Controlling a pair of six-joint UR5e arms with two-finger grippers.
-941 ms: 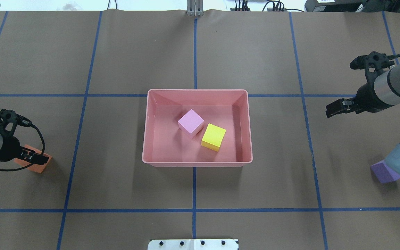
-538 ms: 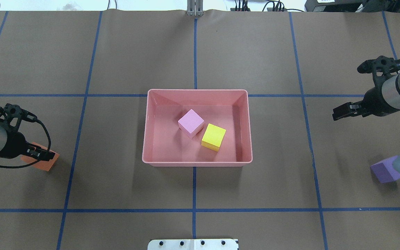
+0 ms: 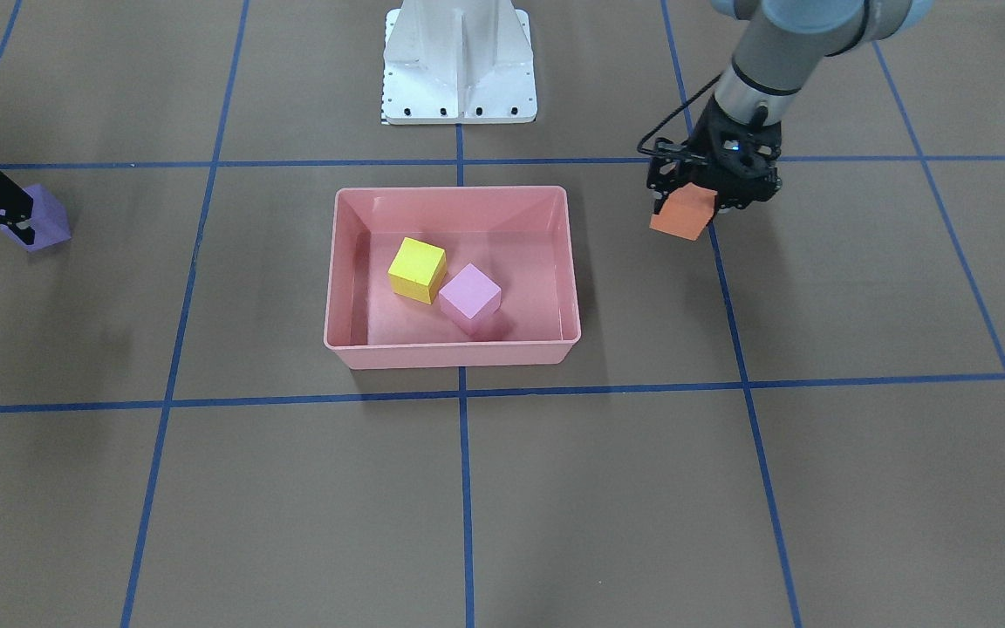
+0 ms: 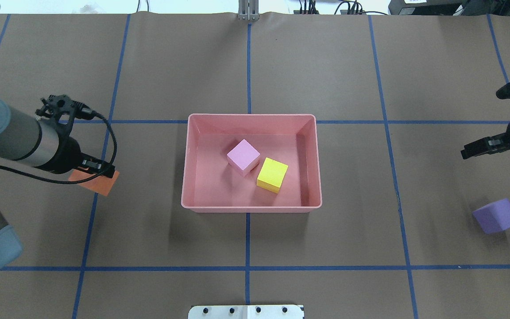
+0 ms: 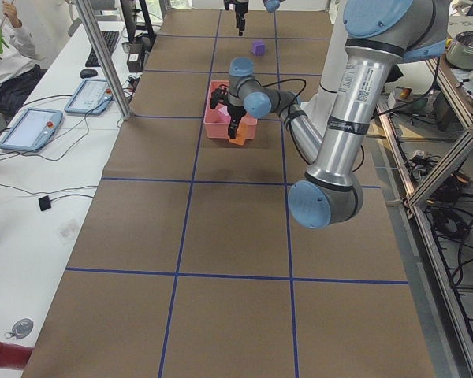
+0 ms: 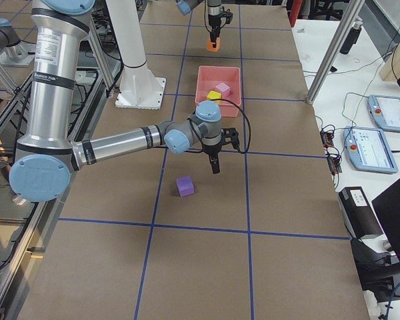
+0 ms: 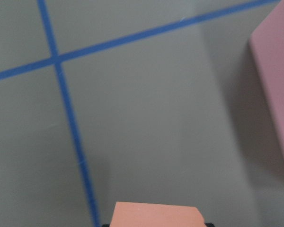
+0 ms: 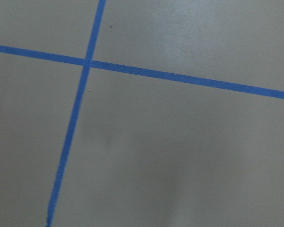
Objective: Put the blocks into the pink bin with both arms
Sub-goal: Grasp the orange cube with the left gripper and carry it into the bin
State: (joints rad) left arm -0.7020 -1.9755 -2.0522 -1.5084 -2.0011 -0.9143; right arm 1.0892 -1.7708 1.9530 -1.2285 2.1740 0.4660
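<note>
You've got the left gripper (image 4: 104, 170) clamped on the orange block (image 4: 98, 182); right gripper (image 4: 469, 151) jaw gap can't be told.
Orange cube is tilted and lifted, with the pink bin (image 4: 250, 207) just ahead of the left jaws. The purple block (image 4: 497, 215) lies on the table apart from the right jaws.

Overhead and front views face each other, sharing the pink bin (image 4: 250, 208); 2 wrist views sit close above the table (image 8: 189, 156).
</note>
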